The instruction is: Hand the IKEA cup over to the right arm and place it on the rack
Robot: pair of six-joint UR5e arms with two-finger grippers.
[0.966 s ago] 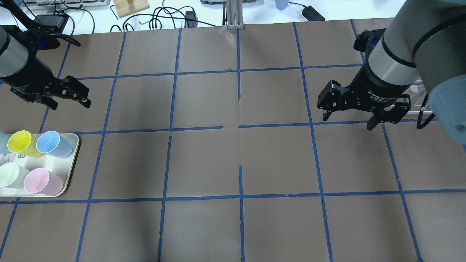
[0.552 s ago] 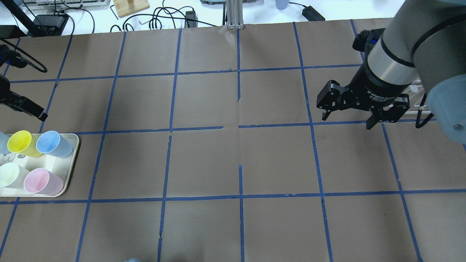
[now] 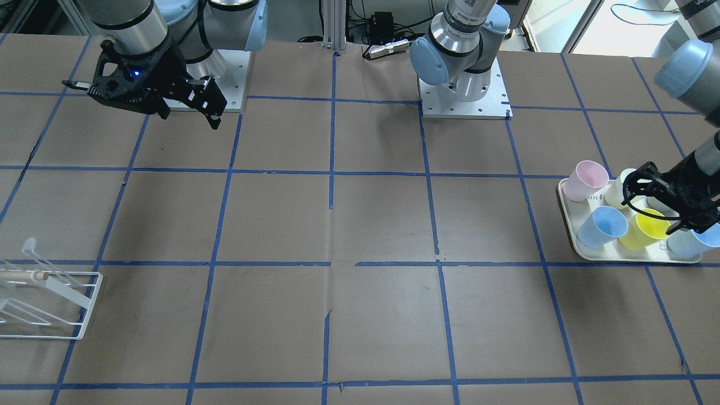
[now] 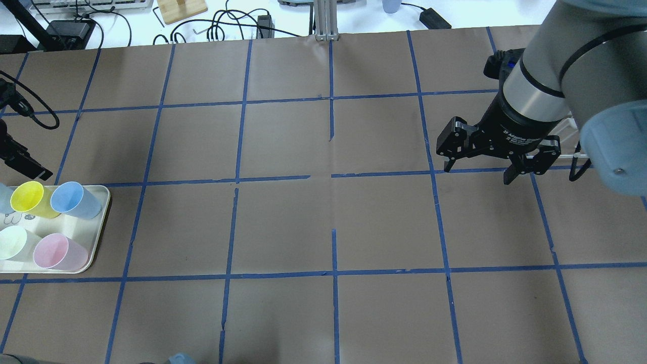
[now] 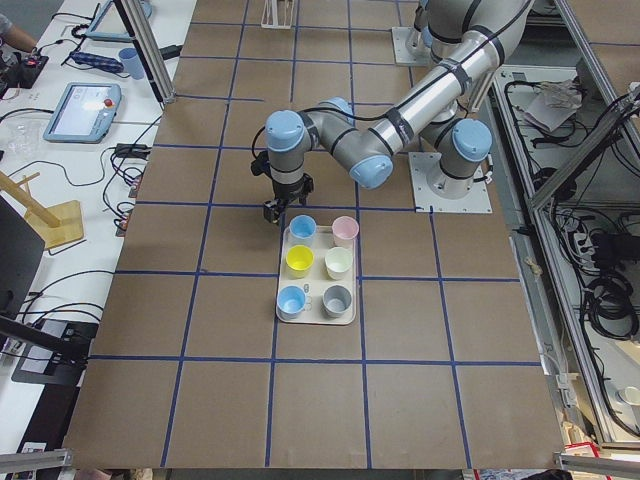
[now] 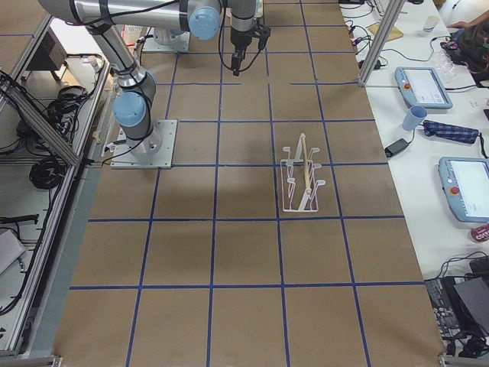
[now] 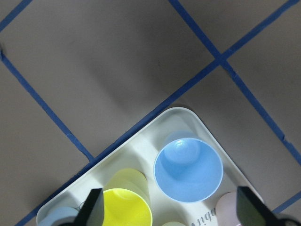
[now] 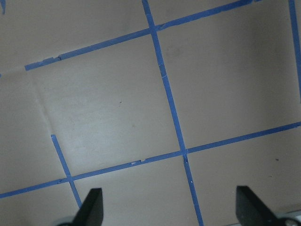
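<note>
Left hand and right hand released; IKEA cup on tray.
Tray sits at the tabletop's left edge, left hand above it; IKEA cup stands upright in 1 tray corner; right hand hangs near the right edge.

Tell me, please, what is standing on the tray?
Six upright cups in two rows: a blue cup, pink cup, yellow cup, cream cup, second blue cup and grey cup. In the front view the left gripper covers the grey one.
</note>
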